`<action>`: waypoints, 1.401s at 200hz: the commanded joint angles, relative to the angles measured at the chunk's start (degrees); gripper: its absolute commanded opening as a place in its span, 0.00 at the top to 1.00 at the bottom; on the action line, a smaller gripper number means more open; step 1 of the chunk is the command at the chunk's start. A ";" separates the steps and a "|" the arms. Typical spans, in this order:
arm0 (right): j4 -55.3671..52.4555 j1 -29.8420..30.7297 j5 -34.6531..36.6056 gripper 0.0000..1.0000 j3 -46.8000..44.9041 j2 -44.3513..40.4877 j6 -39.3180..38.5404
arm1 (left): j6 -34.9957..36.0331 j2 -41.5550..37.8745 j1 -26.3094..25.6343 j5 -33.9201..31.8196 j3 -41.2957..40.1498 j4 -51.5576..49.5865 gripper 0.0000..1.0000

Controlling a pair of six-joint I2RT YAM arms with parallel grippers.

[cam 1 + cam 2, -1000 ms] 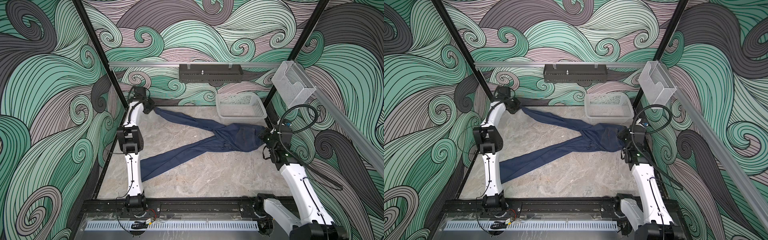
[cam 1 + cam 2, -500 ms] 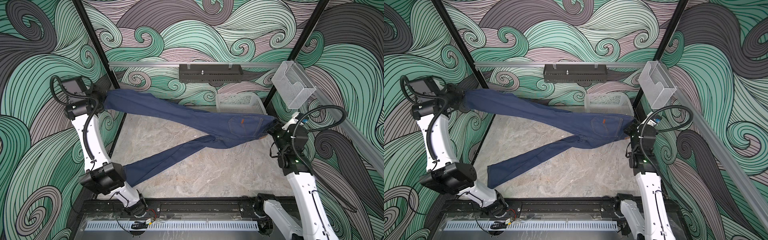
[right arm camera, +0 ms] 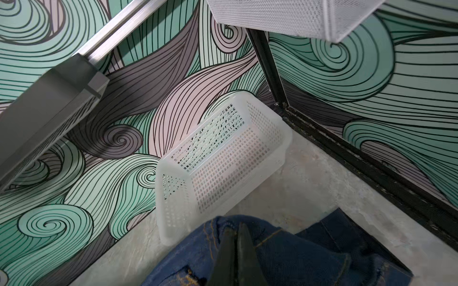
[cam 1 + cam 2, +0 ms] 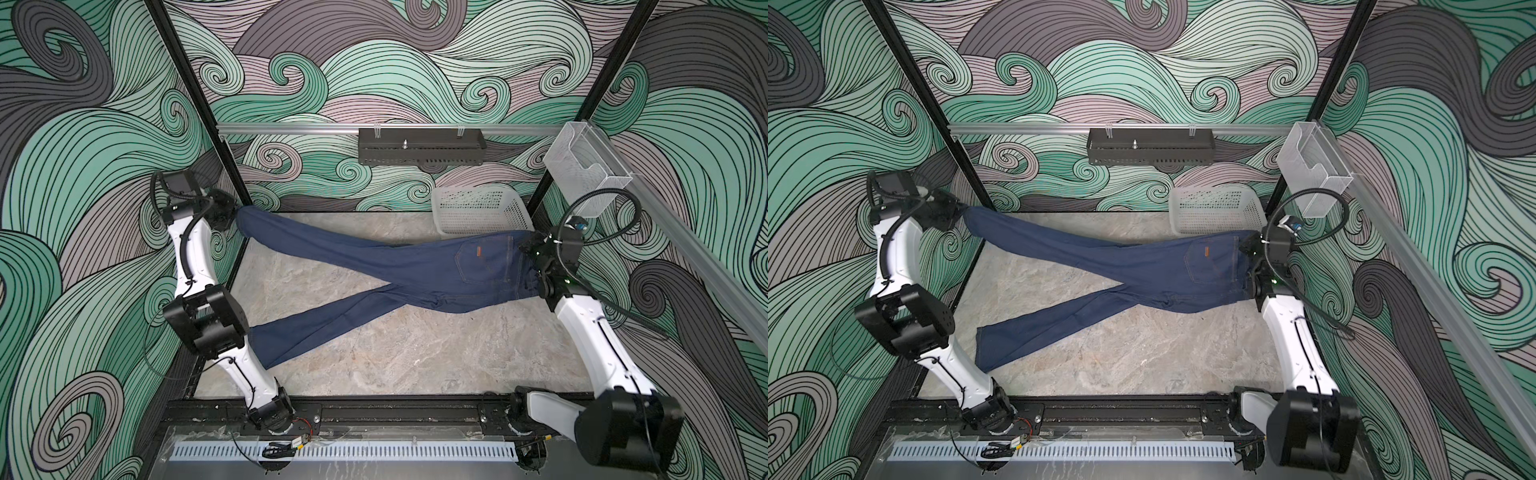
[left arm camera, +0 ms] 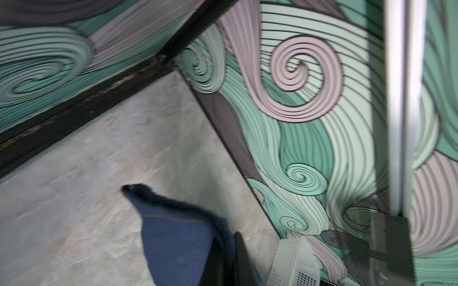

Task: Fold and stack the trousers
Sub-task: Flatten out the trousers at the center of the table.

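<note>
At the far left, the left claw (image 4: 234,210) is clamped shut on the hem of one leg of the trousers (image 4: 415,270), holding that end off the desk (image 4: 415,357) beside the far-left corner post; the left wrist view shows the blue hem (image 5: 173,242) pinched between the dark fingers. From there this leg stretches rightward and slightly nearer. The other leg lies flat on the desk, running out toward the near left, its hem just beside the left arm's elbow. The two legs meet right of centre, forming a sideways V. Further right the seat faces up, showing a back pocket and a small orange tag (image 4: 478,250). At the right edge, the right claw (image 4: 528,249) is closed tight on the waistband, with bunched denim around its fingertips (image 3: 244,232) in the right wrist view. A white perforated basket (image 4: 478,208) stands in the far-right corner, just beyond the waist.
</note>
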 commanded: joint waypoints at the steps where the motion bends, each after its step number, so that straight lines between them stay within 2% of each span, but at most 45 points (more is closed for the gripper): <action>1: 10.63 0.26 -0.02 1.00 9.28 1.31 2.18 | -1.76 5.97 -1.24 1.18 20.29 -4.96 1.00; 6: 11.47 0.32 0.14 1.00 10.86 1.35 1.62 | -2.63 6.24 -1.01 1.54 22.75 -3.58 1.00; 18: 12.23 0.31 0.27 1.00 13.79 0.66 -0.81 | -4.92 2.29 -0.22 1.55 17.46 1.85 1.00; 40: 10.20 -0.13 1.12 1.00 12.50 -4.06 -5.47 | -1.92 -2.81 1.14 2.36 12.69 -2.06 1.00; 51: 9.31 -0.50 2.12 1.00 7.35 -8.23 -6.44 | -1.35 -7.86 2.04 4.26 3.62 -0.57 1.00; 65: 7.14 -0.75 3.55 1.00 -0.43 -13.39 -6.18 | -1.92 -16.12 3.41 5.30 -13.05 4.88 1.00; 80: 1.11 -0.88 4.96 1.00 -7.92 -19.03 -3.88 | -2.94 -26.24 5.72 4.07 -30.83 9.98 1.00; 89: -3.95 -0.98 6.00 1.00 -11.21 -22.93 -2.32 | -2.77 -32.17 7.45 4.05 -38.83 10.07 1.00; 115: -16.14 -0.99 13.93 1.00 -18.41 -34.07 0.11 | 0.84 -45.36 13.14 3.04 -54.42 4.89 1.00; 140: -25.16 -1.00 20.62 1.00 -22.22 -42.65 1.20 | -0.77 -55.54 13.52 -3.53 -64.21 2.11 1.00; 173: -33.55 -0.72 25.50 1.00 -25.21 -48.13 3.00 | -2.52 -64.44 14.23 -15.71 -67.32 -5.95 1.00; 208: -39.83 -0.46 28.21 1.00 -28.50 -52.73 7.02 | -3.27 -69.49 13.99 -21.67 -68.36 -11.69 1.00; 253: -43.21 -0.01 27.93 1.00 -32.31 -57.23 11.26 | -3.28 -73.99 12.59 -24.18 -73.86 -13.33 1.00; 264: -41.98 0.02 27.96 1.00 -32.69 -57.10 12.61 | -3.76 -73.87 12.46 -22.99 -73.75 -12.49 1.00; 280: -35.92 0.02 25.61 1.00 -32.32 -55.01 12.58 | -5.86 -72.10 12.53 -17.69 -73.11 -7.93 1.00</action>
